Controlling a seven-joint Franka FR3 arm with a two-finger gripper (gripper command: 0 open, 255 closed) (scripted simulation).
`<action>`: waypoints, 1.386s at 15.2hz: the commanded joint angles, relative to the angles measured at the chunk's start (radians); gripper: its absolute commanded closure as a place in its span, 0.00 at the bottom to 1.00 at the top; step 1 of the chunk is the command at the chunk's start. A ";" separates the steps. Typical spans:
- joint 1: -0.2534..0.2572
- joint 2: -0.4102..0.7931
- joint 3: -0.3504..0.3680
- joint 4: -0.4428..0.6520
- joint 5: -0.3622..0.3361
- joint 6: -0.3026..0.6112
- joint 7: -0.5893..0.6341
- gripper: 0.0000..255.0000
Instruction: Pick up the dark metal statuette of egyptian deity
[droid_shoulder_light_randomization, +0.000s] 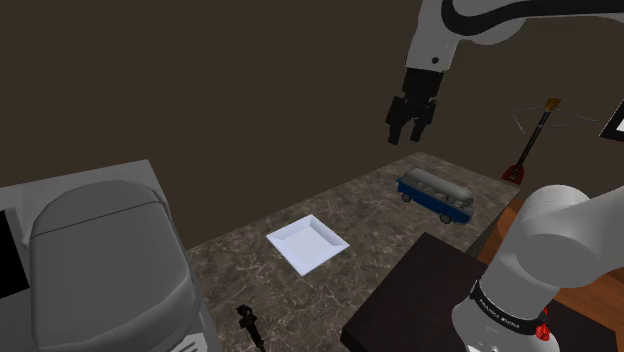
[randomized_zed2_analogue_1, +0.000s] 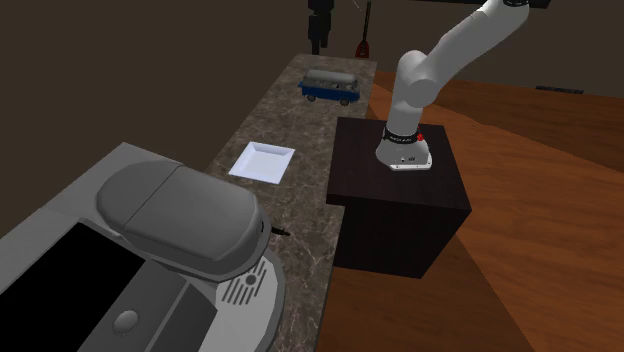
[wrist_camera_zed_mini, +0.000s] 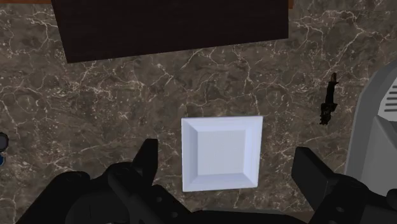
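The dark statuette (droid_shoulder_light_randomization: 248, 324) is small and slim. It lies on the marble counter (droid_shoulder_light_randomization: 370, 215) close to the grey appliance (droid_shoulder_light_randomization: 100, 260), far from my gripper. In the wrist view the statuette (wrist_camera_zed_mini: 328, 104) lies beyond the right-hand finger (wrist_camera_zed_mini: 310, 167), beside the appliance's edge (wrist_camera_zed_mini: 382, 121). My gripper (droid_shoulder_light_randomization: 407, 135) hangs high above the counter, between the white plate and the blue van. It is open and holds nothing. In the wrist view the gripper (wrist_camera_zed_mini: 229, 167) is spread over the plate (wrist_camera_zed_mini: 221, 153). In the second exterior view the gripper (randomized_zed2_analogue_1: 320, 28) shows at the top edge.
A white square plate (droid_shoulder_light_randomization: 307, 243) lies mid-counter. A blue toy van (droid_shoulder_light_randomization: 435, 195) stands at the counter's far end, with a red stringed instrument (droid_shoulder_light_randomization: 525, 150) leaning behind it. The dark stand (droid_shoulder_light_randomization: 420, 300) borders the counter. The large grey appliance (randomized_zed2_analogue_1: 180, 215) crowds the statuette's end.
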 joint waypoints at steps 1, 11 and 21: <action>0.000 0.000 0.000 0.000 0.000 0.000 0.000 0.00; 0.085 0.147 0.157 -0.135 0.088 0.294 0.110 0.00; 0.153 0.438 0.314 -0.138 0.126 0.600 0.231 0.00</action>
